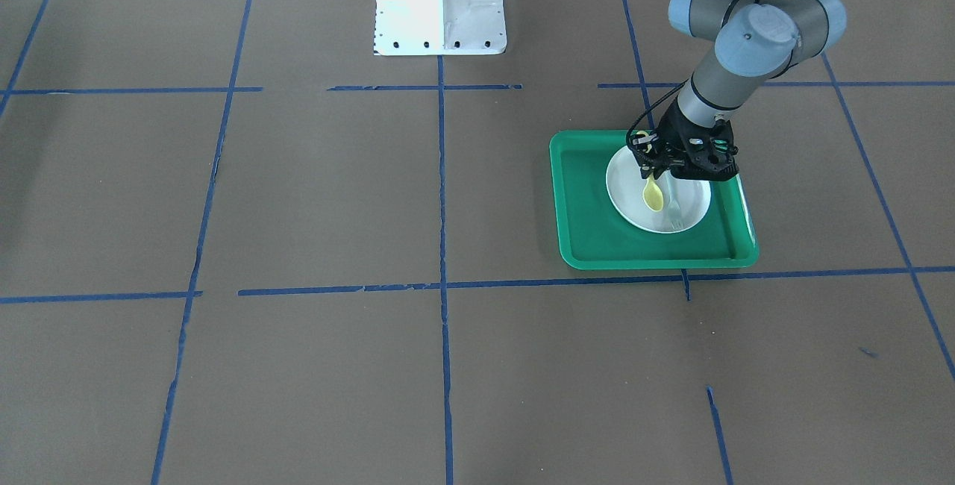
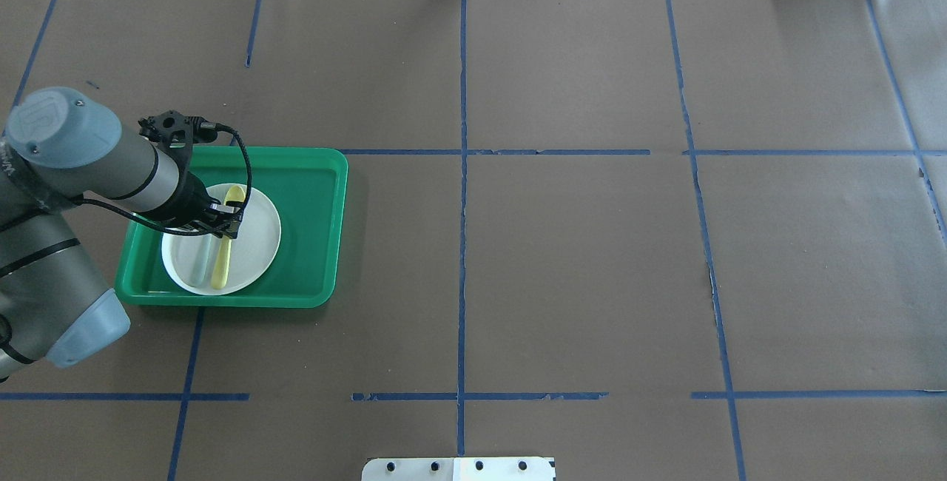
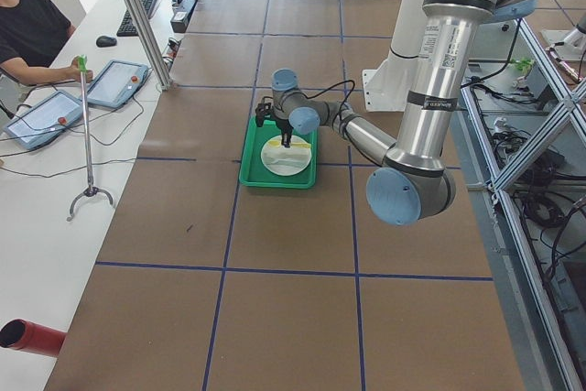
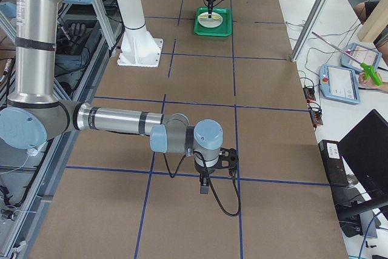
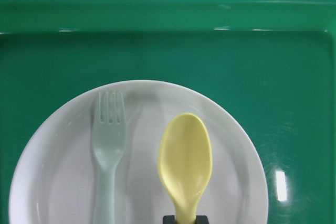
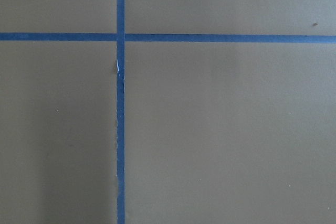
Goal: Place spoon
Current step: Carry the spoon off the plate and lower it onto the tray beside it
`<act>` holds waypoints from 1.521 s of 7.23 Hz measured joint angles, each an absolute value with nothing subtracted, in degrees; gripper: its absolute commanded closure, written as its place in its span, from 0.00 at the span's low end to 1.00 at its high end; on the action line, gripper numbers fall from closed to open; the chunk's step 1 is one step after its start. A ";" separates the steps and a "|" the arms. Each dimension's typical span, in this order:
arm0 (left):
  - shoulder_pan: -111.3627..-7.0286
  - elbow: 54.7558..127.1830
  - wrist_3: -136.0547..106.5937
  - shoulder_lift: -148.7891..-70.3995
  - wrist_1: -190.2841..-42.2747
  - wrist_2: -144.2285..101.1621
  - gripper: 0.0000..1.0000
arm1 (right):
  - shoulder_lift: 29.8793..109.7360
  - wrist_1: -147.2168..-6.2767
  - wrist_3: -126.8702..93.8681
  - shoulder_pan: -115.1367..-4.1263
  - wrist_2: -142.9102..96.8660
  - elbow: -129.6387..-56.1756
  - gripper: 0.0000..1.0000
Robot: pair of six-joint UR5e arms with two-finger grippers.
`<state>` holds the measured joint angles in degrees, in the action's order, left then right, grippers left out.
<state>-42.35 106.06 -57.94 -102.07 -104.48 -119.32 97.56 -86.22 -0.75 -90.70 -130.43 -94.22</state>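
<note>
Overhead exterior, left to right: left gripper (image 2: 226, 220) sits over the white plate (image 2: 259, 237), jaws closed tight on the spoon (image 2: 222, 259) handle just behind its bowl. Pale green fork (image 2: 200, 263) lies on the plate's left part, parallel to the spoon and not touching it. Yellow spoon is over the plate's middle, bowl toward the far rim. Plate sits in the green tray (image 2: 311, 229). Right gripper (image 4: 204, 185) is well apart from the plate over brown table paper; jaws cannot be told.

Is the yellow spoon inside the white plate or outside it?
Inside: the spoon is over the plate, beside the fork, left tool on its handle.
</note>
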 measured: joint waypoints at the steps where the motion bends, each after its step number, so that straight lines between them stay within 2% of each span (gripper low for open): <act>1: -43.40 109.59 -57.93 -102.45 -99.97 -119.34 1.00 | 97.56 -86.22 -0.75 -90.70 -130.43 -94.22 0.00; 3: -44.17 113.26 -59.53 -104.99 -93.10 -119.41 1.00 | 97.56 -86.22 -0.77 -90.70 -130.43 -94.22 0.00; 6: -42.00 105.90 -65.59 -112.47 -94.23 -119.36 1.00 | 97.56 -86.22 -0.79 -90.70 -130.43 -94.22 0.00; 9: -39.11 98.05 -67.66 -113.45 -103.21 -119.07 1.00 | 97.56 -86.22 -0.79 -90.70 -130.43 -94.22 0.00; 11: -37.90 95.48 -67.62 -113.26 -106.22 -118.95 0.99 | 97.56 -86.22 -0.75 -90.70 -130.43 -94.22 0.00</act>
